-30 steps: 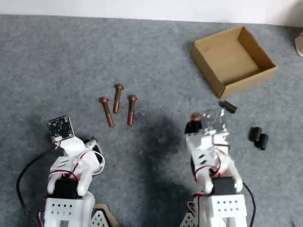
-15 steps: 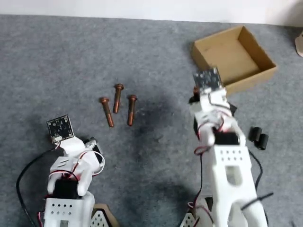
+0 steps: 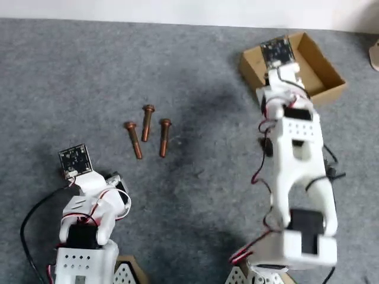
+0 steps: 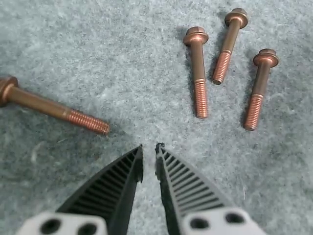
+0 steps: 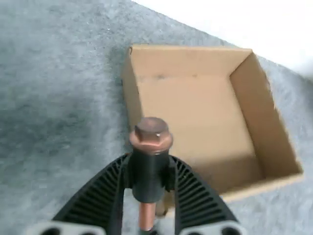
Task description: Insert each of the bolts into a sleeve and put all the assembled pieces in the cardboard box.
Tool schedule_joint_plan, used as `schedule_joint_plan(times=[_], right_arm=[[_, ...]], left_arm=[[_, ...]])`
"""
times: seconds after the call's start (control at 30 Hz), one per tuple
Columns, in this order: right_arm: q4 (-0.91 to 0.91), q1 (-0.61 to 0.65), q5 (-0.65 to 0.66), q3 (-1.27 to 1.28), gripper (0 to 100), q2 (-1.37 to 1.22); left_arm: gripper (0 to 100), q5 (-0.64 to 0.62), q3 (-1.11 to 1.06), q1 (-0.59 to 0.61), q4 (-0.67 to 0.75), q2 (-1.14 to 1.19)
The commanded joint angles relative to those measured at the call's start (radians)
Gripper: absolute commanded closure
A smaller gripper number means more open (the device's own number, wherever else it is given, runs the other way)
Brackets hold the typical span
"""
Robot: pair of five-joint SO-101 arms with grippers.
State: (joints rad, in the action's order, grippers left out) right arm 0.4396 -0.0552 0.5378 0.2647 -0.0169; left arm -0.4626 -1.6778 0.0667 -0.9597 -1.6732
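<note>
My right gripper (image 5: pixel 149 161) is shut on a black sleeve (image 5: pixel 148 178) with a copper bolt (image 5: pixel 150 134) standing in it. It holds this over the carpet, just short of the near wall of the open cardboard box (image 5: pixel 266 122). In the high view the right arm (image 3: pixel 290 127) stretches out to the box (image 3: pixel 323 94). Three loose copper bolts (image 3: pixel 146 122) lie on the carpet mid-left. My left gripper (image 4: pixel 149 149) hovers low just short of those bolts (image 4: pixel 198 73), fingers together with nothing between them. A further bolt (image 4: pixel 54 107) lies off to one side.
Grey carpet covers the table. The left arm (image 3: pixel 89 207) sits folded by its base at the front left. A small dark piece (image 3: pixel 335 174) shows at the edge of the right arm, mostly hidden. Open carpet lies between the bolts and the box.
The right arm has swung from beside its base out towards the cardboard box, carrying the sleeved bolt. The left arm and loose bolts have not moved.
</note>
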Motion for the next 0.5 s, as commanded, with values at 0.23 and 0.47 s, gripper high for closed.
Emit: schedule_joint_plan(times=[0.23, 0.47], right_arm=[[-0.035, -0.036, 0.126, -0.392, 99.4, -0.289], [-0.035, -0.105, 0.126, -0.518, 99.4, -0.435]], left_arm=[[94, -0.002, -0.025, 0.005, -0.003, 0.001], [94, -0.002, -0.025, 0.005, -0.003, 0.001]])
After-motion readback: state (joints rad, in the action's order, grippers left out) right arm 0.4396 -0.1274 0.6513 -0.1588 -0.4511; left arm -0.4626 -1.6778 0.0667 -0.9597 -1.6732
